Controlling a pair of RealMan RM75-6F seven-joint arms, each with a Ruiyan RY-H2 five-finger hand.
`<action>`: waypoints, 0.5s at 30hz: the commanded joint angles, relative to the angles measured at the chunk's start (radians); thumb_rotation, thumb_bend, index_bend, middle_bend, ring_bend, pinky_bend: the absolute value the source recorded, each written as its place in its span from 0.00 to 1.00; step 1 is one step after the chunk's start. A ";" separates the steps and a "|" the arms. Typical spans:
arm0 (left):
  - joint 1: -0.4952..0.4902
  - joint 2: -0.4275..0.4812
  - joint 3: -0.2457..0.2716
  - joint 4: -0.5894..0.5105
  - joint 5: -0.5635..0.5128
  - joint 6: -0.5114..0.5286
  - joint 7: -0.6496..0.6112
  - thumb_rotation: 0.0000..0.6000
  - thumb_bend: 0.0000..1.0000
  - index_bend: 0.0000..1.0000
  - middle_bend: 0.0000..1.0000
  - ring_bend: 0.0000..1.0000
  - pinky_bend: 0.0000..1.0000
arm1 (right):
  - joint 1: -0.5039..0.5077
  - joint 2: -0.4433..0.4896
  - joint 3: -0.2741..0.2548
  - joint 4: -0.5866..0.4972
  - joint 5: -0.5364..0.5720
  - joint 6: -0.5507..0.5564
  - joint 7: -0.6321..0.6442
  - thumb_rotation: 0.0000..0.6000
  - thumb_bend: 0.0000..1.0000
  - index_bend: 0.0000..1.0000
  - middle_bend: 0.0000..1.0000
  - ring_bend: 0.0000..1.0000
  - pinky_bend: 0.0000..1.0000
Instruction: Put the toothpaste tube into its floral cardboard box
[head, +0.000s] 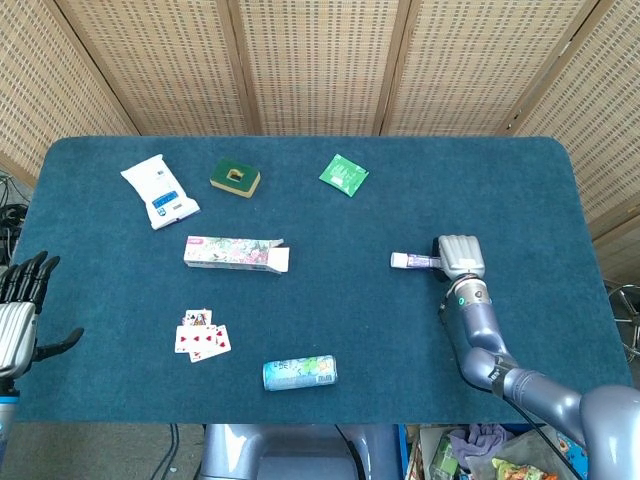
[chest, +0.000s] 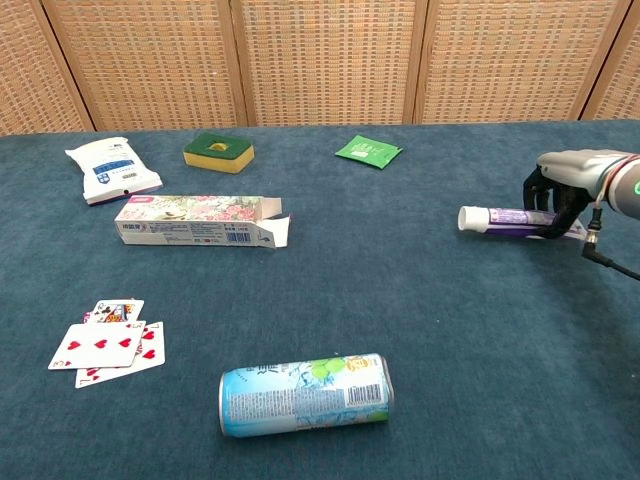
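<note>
While the right hand (chest: 560, 190) curls its fingers (chest: 548, 205) around the tail of the toothpaste tube (chest: 500, 219) at the right of the frame, the cap end pokes out leftward. The floral box (chest: 196, 220) lies well apart at centre left, flap open. The left hand (head: 18, 310) hangs spread and empty at lower left.

Floral box (head: 236, 253) lay left of centre on the tabletop (head: 400, 330), wipes pack (head: 159, 190) and sponge (head: 235, 178) behind it, playing cards (head: 201, 337) and can (head: 300, 373) in front, sachet (head: 344, 174) behind centre, toothpaste tube (chest: 505, 219) far right under the right hand (head: 461, 257).
</note>
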 joint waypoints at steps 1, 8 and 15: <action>-0.011 0.002 -0.006 0.006 -0.001 -0.012 0.002 1.00 0.22 0.00 0.00 0.00 0.00 | -0.027 0.046 -0.014 -0.058 -0.072 0.036 0.043 1.00 0.51 0.57 0.58 0.42 0.36; -0.143 0.008 -0.067 0.105 0.016 -0.151 -0.043 1.00 0.22 0.00 0.00 0.00 0.00 | -0.075 0.162 -0.044 -0.213 -0.211 0.144 0.061 1.00 0.51 0.57 0.58 0.42 0.36; -0.332 -0.066 -0.097 0.311 0.027 -0.383 -0.083 1.00 0.22 0.00 0.00 0.00 0.00 | -0.106 0.235 -0.062 -0.325 -0.264 0.219 0.026 1.00 0.51 0.57 0.58 0.42 0.36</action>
